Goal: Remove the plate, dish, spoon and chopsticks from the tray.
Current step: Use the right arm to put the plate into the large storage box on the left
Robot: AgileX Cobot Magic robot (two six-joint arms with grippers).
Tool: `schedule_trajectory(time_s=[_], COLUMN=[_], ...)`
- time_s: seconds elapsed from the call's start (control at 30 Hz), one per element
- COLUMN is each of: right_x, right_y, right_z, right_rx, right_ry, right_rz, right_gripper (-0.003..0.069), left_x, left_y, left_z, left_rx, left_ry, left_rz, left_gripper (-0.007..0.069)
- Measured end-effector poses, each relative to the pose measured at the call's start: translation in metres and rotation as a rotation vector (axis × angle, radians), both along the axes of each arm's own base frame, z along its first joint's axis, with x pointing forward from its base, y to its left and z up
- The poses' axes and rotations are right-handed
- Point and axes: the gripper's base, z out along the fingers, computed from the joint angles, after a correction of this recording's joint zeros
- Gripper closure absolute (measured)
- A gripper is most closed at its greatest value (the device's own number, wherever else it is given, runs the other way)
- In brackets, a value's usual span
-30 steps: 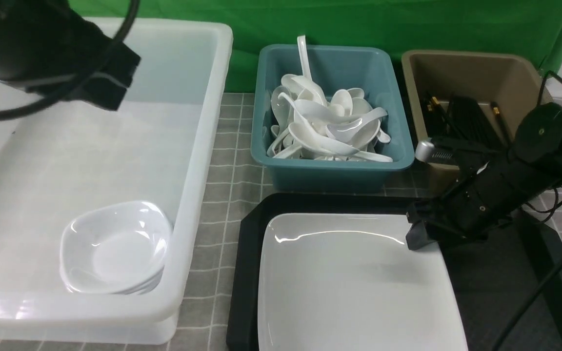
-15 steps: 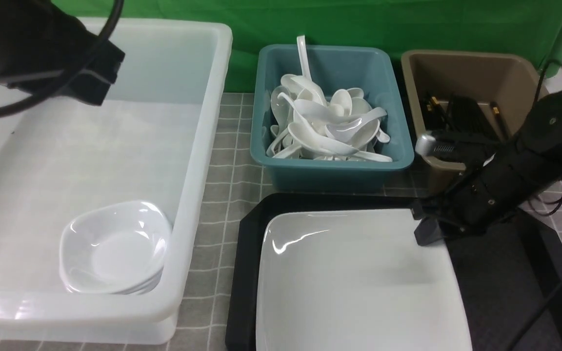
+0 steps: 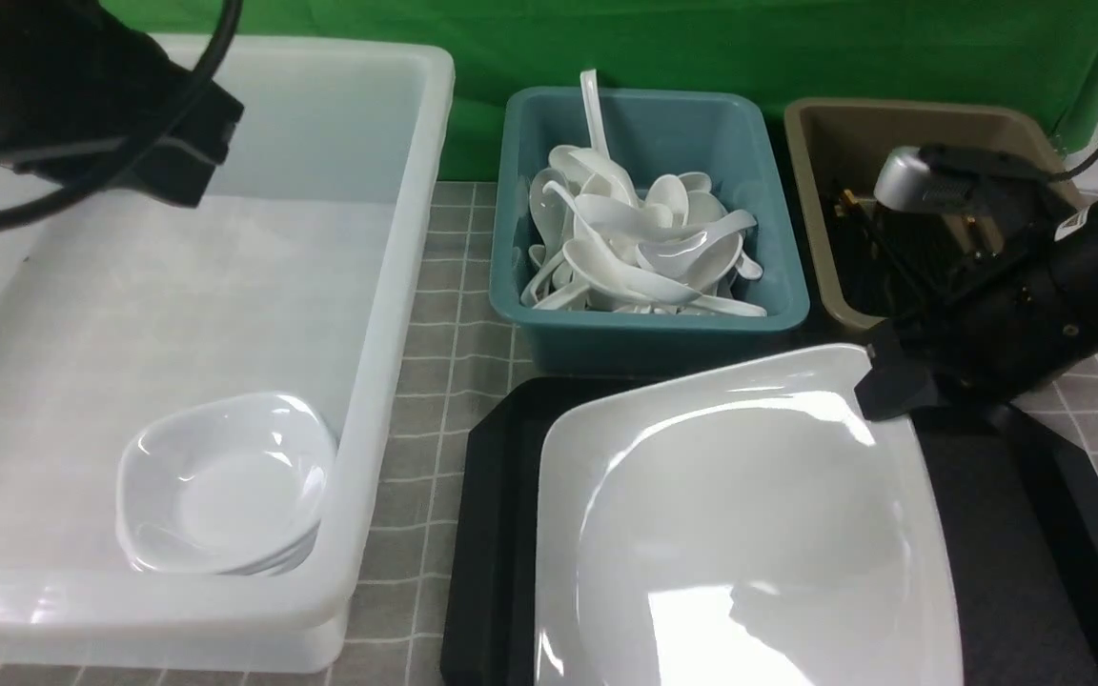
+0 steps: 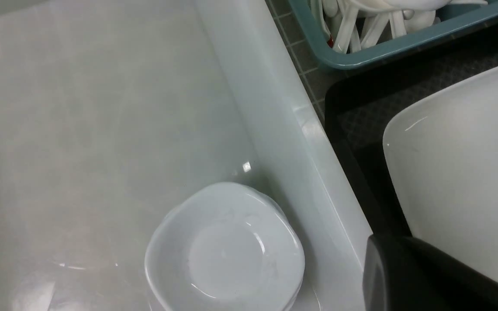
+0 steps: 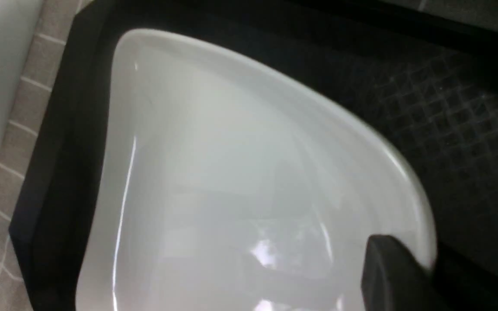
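The large white plate (image 3: pixel 740 514) is tilted over the black tray (image 3: pixel 997 534), its far right corner raised. My right gripper (image 3: pixel 883 386) is shut on that corner. The right wrist view shows one finger (image 5: pixel 387 268) on top of the plate (image 5: pixel 214 172) and the tray (image 5: pixel 469 108) below. My left arm (image 3: pixel 82 105) hovers over the white tub (image 3: pixel 396 286). Only a dark part of the left gripper (image 4: pixel 404 276) shows, so its jaws are unclear. Small white dishes (image 3: pixel 225 481) sit stacked in the tub. No spoon or chopsticks show on the tray.
A teal bin (image 3: pixel 778 314) behind the tray holds several white spoons (image 3: pixel 640 243). A brown bin (image 3: pixel 825 152) at the back right holds black chopsticks (image 3: pixel 854 214). The tub's wall (image 4: pixel 275 129) stands close to the tray's left edge (image 4: pixel 352 112). Grey tiled table lies between.
My right gripper has risen and moved back to the right with the plate's corner, so the plate went from flat to tilted. My left arm shifted slightly left, then held still.
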Motion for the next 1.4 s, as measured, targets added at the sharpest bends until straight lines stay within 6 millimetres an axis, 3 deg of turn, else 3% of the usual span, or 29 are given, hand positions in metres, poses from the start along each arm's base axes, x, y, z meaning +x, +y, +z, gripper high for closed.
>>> schedule_trajectory(time_s=[0.53, 0.7, 1.03, 1.2, 1.4], right_x=[-0.051, -0.056, -0.059, -0.046, -0.002], right_y=[-0.012, -0.012, -0.008, 0.001, 0.038], right_z=[0.075, 0.1, 0.144, 0.163, 0.169], right_rx=[0.0, 0.02, 0.108, 0.238, 0.505], right_ry=[-0.222, -0.267, -0.377, -0.443, -0.432], right_rz=[0.028, 0.022, 0.016, 0.001, 0.049], right_gripper=[0.0604, 0.0604, 0.0604, 0.0604, 0.0604], left_x=[0.0, 0.001, 0.011, 0.014, 0.015], left_y=[0.001, 0.004, 0.043, 0.071, 0.083], left_z=[0.0, 0.0, 0.0, 0.0, 0.002], left_rx=[0.01, 0.044, 0.059, 0.008, -0.047], left_ry=[-0.003, -0.014, -0.014, -0.006, -0.016], left_rz=[-0.004, 0.014, 0.202, 0.323, 0.357], left_gripper=[0.0613, 0.0613, 0.0613, 0.0613, 0.0613])
